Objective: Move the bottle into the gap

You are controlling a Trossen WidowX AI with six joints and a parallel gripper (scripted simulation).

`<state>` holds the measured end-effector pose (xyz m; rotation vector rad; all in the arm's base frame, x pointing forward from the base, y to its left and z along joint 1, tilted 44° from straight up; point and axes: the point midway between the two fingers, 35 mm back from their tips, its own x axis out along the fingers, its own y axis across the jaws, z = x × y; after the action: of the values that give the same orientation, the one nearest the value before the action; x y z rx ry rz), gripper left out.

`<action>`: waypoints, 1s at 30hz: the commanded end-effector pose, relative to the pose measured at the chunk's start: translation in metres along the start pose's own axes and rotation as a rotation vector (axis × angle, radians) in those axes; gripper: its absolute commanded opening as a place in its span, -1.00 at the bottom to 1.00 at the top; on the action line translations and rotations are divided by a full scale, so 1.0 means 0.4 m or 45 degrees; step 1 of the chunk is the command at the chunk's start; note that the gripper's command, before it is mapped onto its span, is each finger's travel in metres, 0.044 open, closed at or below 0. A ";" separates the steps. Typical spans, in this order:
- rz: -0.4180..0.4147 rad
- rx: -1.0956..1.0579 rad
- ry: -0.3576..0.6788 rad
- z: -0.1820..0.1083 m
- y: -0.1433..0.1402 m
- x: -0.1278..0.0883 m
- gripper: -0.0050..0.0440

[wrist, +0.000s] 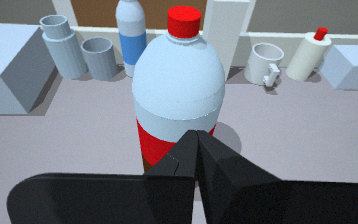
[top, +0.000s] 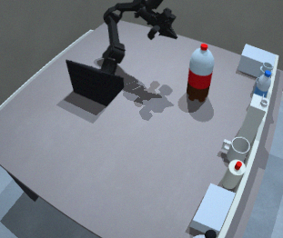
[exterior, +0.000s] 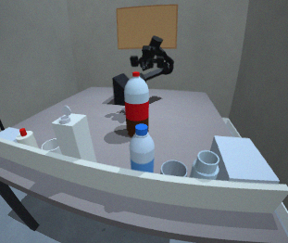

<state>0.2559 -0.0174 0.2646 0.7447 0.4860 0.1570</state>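
The pincer [wrist: 197, 137] is held together, nothing between its fingers, raised well above the table [top: 118, 165]. Ahead of it, apart, the bottle [top: 200, 73] is seen upright in the open, short of the row. The carton [exterior: 75, 137] and blue-capped bottle [exterior: 142, 149] are lined against the rail [exterior: 120, 180].
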 end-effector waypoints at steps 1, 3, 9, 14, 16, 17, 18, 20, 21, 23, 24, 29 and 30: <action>-0.003 -0.004 -0.005 -0.009 0.003 0.006 -1.00; -0.004 -0.005 -0.004 -0.016 0.003 0.011 -1.00; -0.008 -0.008 -0.002 -0.037 0.004 0.023 -1.00; -0.010 -0.010 -0.001 -0.051 0.005 0.031 -1.00; -0.010 -0.010 -0.001 -0.055 0.005 0.033 -1.00; -0.011 -0.011 -0.001 -0.058 0.005 0.035 -1.00; -0.011 -0.011 -0.001 -0.062 0.005 0.037 -1.00; -0.011 -0.012 -0.001 -0.069 0.006 0.041 -1.00; -0.012 -0.012 -0.001 -0.072 0.006 0.043 -1.00; -0.012 -0.013 -0.002 -0.080 0.006 0.047 -1.00; -0.012 -0.013 -0.002 -0.083 0.006 0.049 -1.00; -0.011 -0.014 -0.004 -0.102 0.007 0.058 -1.00; -0.011 -0.014 -0.005 -0.105 0.007 0.059 -1.00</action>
<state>0.2569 0.0143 0.2327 0.7319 0.4942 0.1523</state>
